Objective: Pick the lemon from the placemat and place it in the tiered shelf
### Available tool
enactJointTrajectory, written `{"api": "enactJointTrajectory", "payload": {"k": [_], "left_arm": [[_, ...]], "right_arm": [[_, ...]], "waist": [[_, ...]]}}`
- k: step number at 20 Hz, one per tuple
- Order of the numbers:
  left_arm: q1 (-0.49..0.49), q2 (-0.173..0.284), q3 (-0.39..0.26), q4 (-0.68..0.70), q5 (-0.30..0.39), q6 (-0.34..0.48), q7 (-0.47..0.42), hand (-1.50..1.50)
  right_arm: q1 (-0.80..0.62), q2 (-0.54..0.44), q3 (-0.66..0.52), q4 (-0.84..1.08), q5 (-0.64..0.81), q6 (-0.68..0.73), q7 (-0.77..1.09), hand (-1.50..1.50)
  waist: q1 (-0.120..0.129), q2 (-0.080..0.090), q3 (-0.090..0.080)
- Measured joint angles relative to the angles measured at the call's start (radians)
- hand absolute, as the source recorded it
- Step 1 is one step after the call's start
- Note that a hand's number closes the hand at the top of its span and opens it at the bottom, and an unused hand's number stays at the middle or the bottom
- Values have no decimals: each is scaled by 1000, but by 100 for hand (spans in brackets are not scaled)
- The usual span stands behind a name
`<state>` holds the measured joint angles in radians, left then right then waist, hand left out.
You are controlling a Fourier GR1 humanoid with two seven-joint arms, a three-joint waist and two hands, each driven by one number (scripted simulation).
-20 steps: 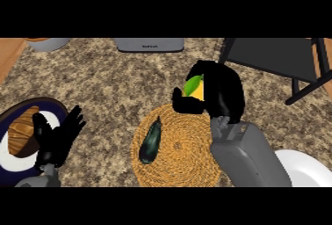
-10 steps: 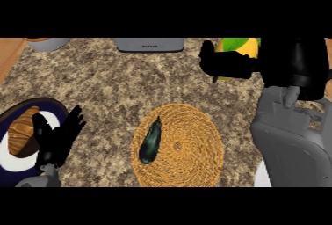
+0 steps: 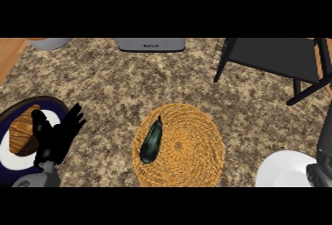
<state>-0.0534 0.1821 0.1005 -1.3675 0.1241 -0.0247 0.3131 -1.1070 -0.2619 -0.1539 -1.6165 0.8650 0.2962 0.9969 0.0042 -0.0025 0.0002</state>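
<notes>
Since the lemon shows nowhere in the head view, the relation that matters most cannot be read: which way it lies from any fingers, and how its long axis runs, is hidden. It is not on the placemat (image 3: 188, 151), the round woven mat at lower centre. It is also not on the visible face of the tiered shelf (image 3: 272, 55), the dark frame at upper right, whose far part runs out of frame.

Only 1 hand is visible. The left hand (image 3: 58, 136) rests at lower left, fingers straight, spread and pointing up, holding nothing. The right hand is out of view, so I cannot tell its fingers; only a sliver of the right forearm (image 3: 324, 149) shows at the right edge. That side is the nearer to the shelf, so I judge any placing falls to the right arm.

Around the mat:
- A dark green vegetable (image 3: 152, 140) lies on the mat's left part, long axis near upright.
- A white plate (image 3: 285, 171) sits just right of the mat.
- A dark-rimmed plate (image 3: 13, 114) lies behind the left hand.
- A grey appliance (image 3: 150, 44) stands at the top edge.

Nothing stands between mat and shelf.
</notes>
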Motion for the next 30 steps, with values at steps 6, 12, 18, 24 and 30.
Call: {"api": "enactJointTrajectory", "payload": {"k": [6,12,18,24,30], "left_arm": [[9,-20,-14,-3,-20,9,-29,0],[8,-19,-12,-3,-24,6,-25,0],[-3,-17,-8,0,-28,6,-13,0],[-5,-25,-11,-10,-27,6,-5,0],[-8,-26,-7,-2,-26,-3,-14,0]], "right_arm": [[-56,-113,-86,176,-29,0,-97,150],[-100,-184,-116,376,-59,-6,-211,150],[-117,-244,-116,571,-50,-51,-354,150],[-161,-282,-120,778,-17,-154,-472,150],[-177,-289,-120,923,6,-257,-571,150]], "waist": [[5,1,2],[10,4,2],[13,6,2],[19,9,1],[20,9,1]]}}
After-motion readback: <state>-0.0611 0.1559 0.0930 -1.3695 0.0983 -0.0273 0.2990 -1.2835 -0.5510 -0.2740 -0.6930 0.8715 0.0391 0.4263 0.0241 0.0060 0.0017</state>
